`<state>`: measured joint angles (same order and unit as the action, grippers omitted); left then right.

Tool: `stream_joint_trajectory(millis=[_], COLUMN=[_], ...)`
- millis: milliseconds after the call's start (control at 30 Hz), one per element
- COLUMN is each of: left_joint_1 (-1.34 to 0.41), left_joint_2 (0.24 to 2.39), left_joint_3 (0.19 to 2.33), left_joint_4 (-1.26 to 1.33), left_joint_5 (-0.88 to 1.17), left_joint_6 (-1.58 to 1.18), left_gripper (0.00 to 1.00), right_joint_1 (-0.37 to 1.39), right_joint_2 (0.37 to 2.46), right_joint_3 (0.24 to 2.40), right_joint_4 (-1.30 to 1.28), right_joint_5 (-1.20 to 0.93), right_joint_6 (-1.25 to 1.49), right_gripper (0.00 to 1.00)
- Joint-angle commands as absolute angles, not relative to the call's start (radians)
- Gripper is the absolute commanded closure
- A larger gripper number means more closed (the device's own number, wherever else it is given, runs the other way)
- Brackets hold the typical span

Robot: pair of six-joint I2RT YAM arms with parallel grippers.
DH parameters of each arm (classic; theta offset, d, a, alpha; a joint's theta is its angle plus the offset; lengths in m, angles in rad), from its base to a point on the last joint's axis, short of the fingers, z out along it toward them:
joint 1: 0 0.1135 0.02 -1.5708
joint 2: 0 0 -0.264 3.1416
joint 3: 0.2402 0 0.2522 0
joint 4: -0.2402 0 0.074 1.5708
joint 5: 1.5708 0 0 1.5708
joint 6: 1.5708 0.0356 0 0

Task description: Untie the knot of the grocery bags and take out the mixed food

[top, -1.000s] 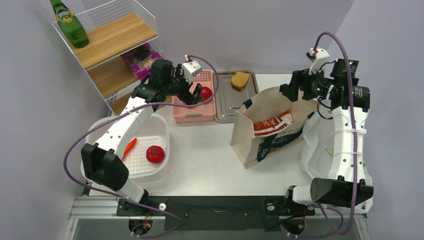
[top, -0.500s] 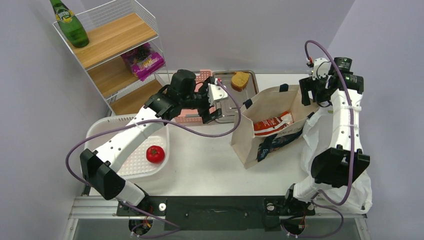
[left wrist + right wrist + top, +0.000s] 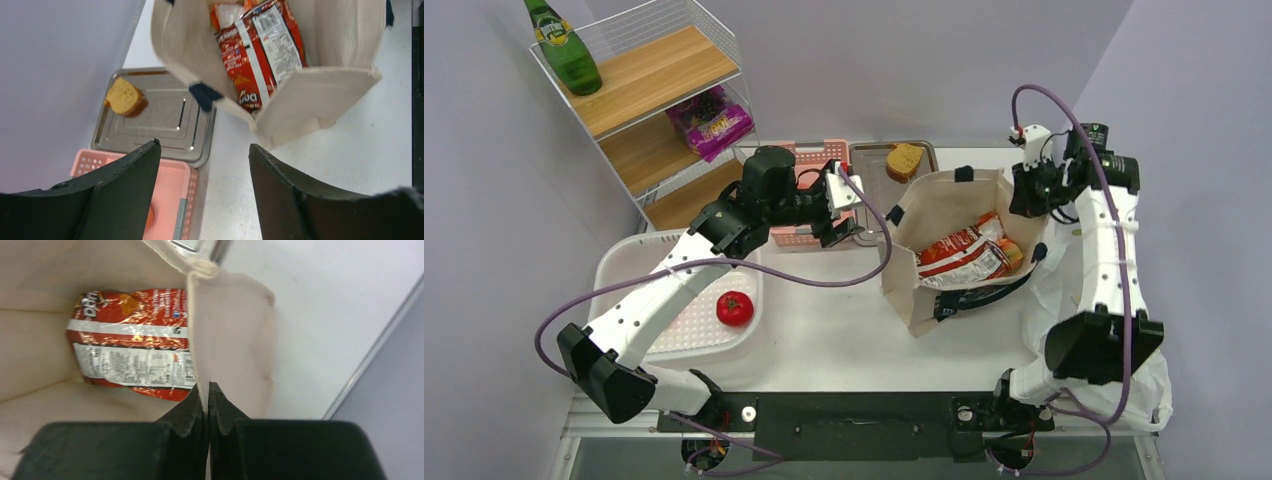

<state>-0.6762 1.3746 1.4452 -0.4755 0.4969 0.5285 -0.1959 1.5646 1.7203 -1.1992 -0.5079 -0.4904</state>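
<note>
The right gripper [image 3: 207, 400] was clamped tight on the far-right rim of the canvas tote [image 3: 929, 295], with the fabric edge pinched between its jaws. The left gripper [image 3: 205, 165] hovered left of the tote, over the pink basket [image 3: 170, 200] and the metal tray [image 3: 150, 125], with its jaws wide and nothing between them. The crisp packets [image 3: 959, 258] lay inside the open tote, right of the table's centre. A tomato [image 3: 735, 308] sat in the white tub [image 3: 694, 335] at the near left. The plastic bag [image 3: 1074, 300] lay slumped at the right edge, beside the right arm.

Probable faults from this state:

1. Rim slip. Only a thin fabric edge was held. Any upward or outward pull could draw it out of the pinch, and the mouth would likely sag shut over the packets.
2. Tote shift. The tote appeared light and soft-sided. A strong pull to the right could tip it or drag it toward the plastic bag.
3. Handle snag. The navy handle [image 3: 204, 95] stood on the left rim, on the left gripper's likely line of entry. A finger could hook it and fold the wall inward.
4. Packet slip. The foil looked slick and air-filled. A shallow grip on it would probably slide off or crush the contents.
5. Cable contact. The left arm's cable hung near the basket and could catch on it during the reach.
</note>
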Motion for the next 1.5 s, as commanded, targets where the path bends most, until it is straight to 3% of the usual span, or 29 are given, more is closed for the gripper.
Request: stream_joint_trajectory(millis=[0, 167, 400, 633, 767, 933, 1033, 1133, 1200, 1467], left_joint_1=[-0.71, -0.8, -0.93, -0.947, -0.994, -1.032, -1.032, -1.032, -1.032, -1.055], left_joint_2=[1.321, 1.324, 1.36, 1.382, 1.435, 1.627, 1.732, 1.785, 1.802, 1.867], left_joint_3=[1.456, 1.508, 1.503, 1.514, 1.641, 1.891, 1.932, 1.886, 1.807, 1.572], left_joint_4=[-0.379, -0.428, -0.535, -0.561, -0.69, -0.963, -1.045, -1.115, -1.088, -0.927], left_joint_5=[0.556, 0.558, 0.479, 0.483, 0.475, 0.469, 0.465, 0.433, 0.392, 0.249], left_joint_6=[0.527, 0.594, 0.757, 0.782, 0.828, 0.966, 1.008, 1.093, 1.125, 1.218], left_gripper=[0.41, 0.53, 0.63, 0.7, 0.75, 0.66, 0.58, 0.39, 0.34, 0.29], right_joint_1=[-0.087, -0.016, 0.051, 0.12, 0.166, 0.199, 0.206, 0.207, 0.207, 0.207], right_joint_2=[1.313, 1.164, 1.167, 1.116, 1.116, 1.118, 1.128, 1.136, 1.138, 1.151], right_joint_3=[1.607, 1.5, 1.525, 1.474, 1.46, 1.434, 1.434, 1.433, 1.428, 1.401], right_joint_4=[-1.045, -0.817, -0.785, -0.751, -0.738, -0.714, -0.712, -0.713, -0.714, -0.713], right_joint_5=[-0.665, -0.656, -0.604, -0.522, -0.462, -0.4, -0.385, -0.376, -0.373, -0.383], right_joint_6=[-0.409, -0.236, -0.094, -0.022, 0.0, 0.052, 0.065, 0.068, 0.068, 0.053], right_gripper=[1.0, 1.0, 1.0, 1.0, 1.0, 1.0, 1.0, 1.0, 1.0, 1.0])
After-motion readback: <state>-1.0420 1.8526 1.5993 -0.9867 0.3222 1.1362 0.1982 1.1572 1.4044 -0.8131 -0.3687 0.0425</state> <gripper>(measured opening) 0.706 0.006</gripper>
